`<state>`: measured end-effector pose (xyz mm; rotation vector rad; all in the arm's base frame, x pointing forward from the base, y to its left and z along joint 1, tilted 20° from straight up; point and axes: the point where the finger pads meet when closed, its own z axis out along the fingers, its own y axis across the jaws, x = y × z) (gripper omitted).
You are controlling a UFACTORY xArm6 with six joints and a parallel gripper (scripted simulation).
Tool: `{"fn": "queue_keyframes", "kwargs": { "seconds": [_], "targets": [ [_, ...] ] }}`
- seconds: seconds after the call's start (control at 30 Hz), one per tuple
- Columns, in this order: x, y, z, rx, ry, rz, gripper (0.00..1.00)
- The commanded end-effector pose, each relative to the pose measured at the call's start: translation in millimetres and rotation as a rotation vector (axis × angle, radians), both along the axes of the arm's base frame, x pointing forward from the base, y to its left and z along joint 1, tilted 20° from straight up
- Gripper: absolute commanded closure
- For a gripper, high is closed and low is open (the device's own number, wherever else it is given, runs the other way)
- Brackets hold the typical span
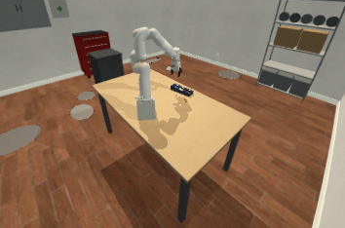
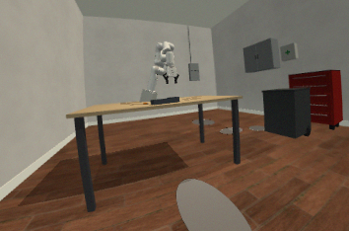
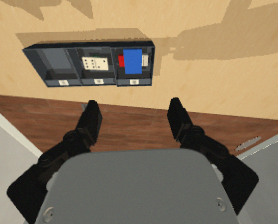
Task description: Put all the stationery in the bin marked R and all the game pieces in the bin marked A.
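A dark row of three small bins (image 3: pixel 90 46) (image 1: pixel 181 90) (image 2: pixel 165 100) stands near the table's far edge. In the wrist view the left bin is empty. The middle bin holds a white domino (image 3: pixel 95 63). The right bin holds a blue block (image 3: pixel 132 61) lying over a red piece (image 3: pixel 121 61) and a white piece (image 3: pixel 145 60). The bins' labels are too small to read. My gripper (image 3: pixel 134 107) (image 1: pixel 175 69) (image 2: pixel 172 80) is open and empty, raised above the bins.
A small orange thing (image 1: pixel 186 100) lies on the wooden table (image 1: pixel 205 136) (image 2: pixel 123 108) (image 3: pixel 215 65) near the bins. The arm's base (image 1: pixel 145 108) stands at the table's left side. A dark cabinet (image 1: pixel 105 64) and a red tool chest (image 1: pixel 91 44) stand behind the table.
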<state>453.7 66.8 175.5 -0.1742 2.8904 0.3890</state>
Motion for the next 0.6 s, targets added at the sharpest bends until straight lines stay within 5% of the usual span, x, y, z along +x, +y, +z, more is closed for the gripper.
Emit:
{"fn": "queue_keyframes", "kwargs": {
  "seconds": [0.0, 0.13, 0.57],
  "targets": [
    [-3.3, -5.6, 21.0, 0.0, -0.004, 0.0, 0.0],
    [-6.5, -10.0, 36.0, 0.0, -0.004, 0.0, 0.0],
    [-6.5, -10.0, 36.1, 0.0, -0.004, 0.0, 0.0]
  ]
}}
